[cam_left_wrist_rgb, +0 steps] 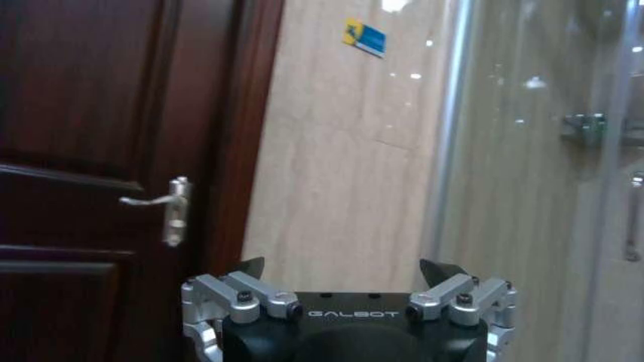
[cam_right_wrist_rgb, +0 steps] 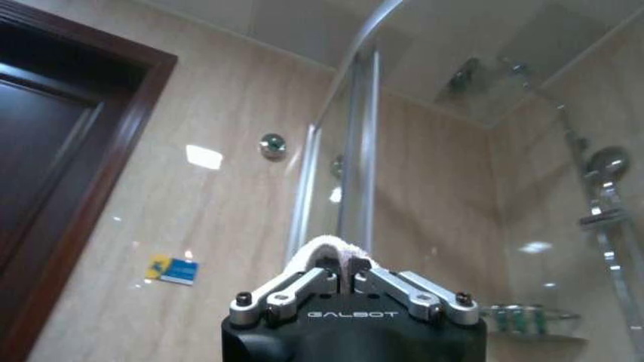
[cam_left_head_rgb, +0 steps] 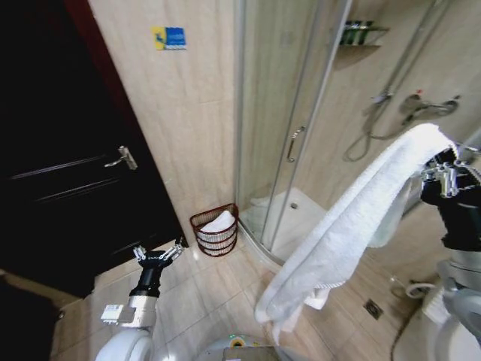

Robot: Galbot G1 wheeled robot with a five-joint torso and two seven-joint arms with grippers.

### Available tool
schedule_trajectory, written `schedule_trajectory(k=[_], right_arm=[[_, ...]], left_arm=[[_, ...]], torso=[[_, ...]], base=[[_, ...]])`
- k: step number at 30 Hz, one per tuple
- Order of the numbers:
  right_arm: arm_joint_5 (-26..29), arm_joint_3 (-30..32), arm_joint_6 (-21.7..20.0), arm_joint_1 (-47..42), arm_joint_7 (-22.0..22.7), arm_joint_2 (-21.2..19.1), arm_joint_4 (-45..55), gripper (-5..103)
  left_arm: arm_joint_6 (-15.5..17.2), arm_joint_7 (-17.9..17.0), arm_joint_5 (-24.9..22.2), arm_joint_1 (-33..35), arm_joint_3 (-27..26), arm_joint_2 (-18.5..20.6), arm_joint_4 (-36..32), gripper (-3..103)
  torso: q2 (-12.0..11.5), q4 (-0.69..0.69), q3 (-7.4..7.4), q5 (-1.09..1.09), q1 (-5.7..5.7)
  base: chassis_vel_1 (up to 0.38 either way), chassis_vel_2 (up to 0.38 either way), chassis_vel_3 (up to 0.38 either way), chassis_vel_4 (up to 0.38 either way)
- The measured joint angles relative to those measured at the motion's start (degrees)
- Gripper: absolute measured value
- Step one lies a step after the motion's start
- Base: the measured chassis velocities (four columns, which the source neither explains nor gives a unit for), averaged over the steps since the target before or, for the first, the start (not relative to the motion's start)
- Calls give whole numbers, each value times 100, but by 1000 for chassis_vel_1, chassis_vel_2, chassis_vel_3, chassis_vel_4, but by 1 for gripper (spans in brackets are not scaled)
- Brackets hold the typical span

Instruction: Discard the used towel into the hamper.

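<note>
So we've got the towel [cam_left_head_rgb: 353, 226] up high on our right side, a thick white terry thing with a fluffy looped pile, draped in one long diagonal fold from about 2 o'clock down to roughly 6 o'clock in the head view, with a ribbed band near its lower hem. Our right end effector [cam_right_wrist_rgb: 342, 273] is clamped tight on it, fingers pinched together with a little tuft of white cloth bulging out between the tips. The hamper [cam_left_head_rgb: 216, 230] sits on the floor just left of centre, tucked against the beige tiled wall right beside the curved glass shower door [cam_left_head_rgb: 289, 120]. It's a small round open-weave basket, dark reddish-brown, flaring wider at the rim than at the base, and there's something white already lying inside it. Towel and hamper are well apart. Our left end effector [cam_left_head_rgb: 158, 253] hangs low at about 7 o'clock, fingers spread wide with nothing in them, near the hamper but not touching it. The dark wooden door [cam_left_head_rgb: 68, 165] with its shiny metal lever handle [cam_left_head_rgb: 122, 158] takes up the 9 o'clock side, and the floor [cam_left_head_rgb: 218, 301] is glossy tan tile.
</note>
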Motion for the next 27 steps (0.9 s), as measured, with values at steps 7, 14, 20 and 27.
schedule_trajectory(k=[7,14,20,27], right_arm=[[32,-7,1,18,-14,-48,0,4],[49,-9,1,9,-48,-55,0,4],[49,-5,1,9,-60,-64,0,4],[51,-1,2,17,-65,-70,0,4]], left_arm=[[0,0,0,0,0,0,0,100],[0,0,0,0,0,0,0,100],[0,0,0,0,0,0,0,100],[0,0,0,0,0,0,0,100]], torso=[[0,1,0,-2,0],[1,1,0,-1,0],[1,1,0,-1,0],[0,0,0,-1,0]], base=[[123,120,124,118],[135,121,129,125],[116,118,119,114],[42,50,53,42]])
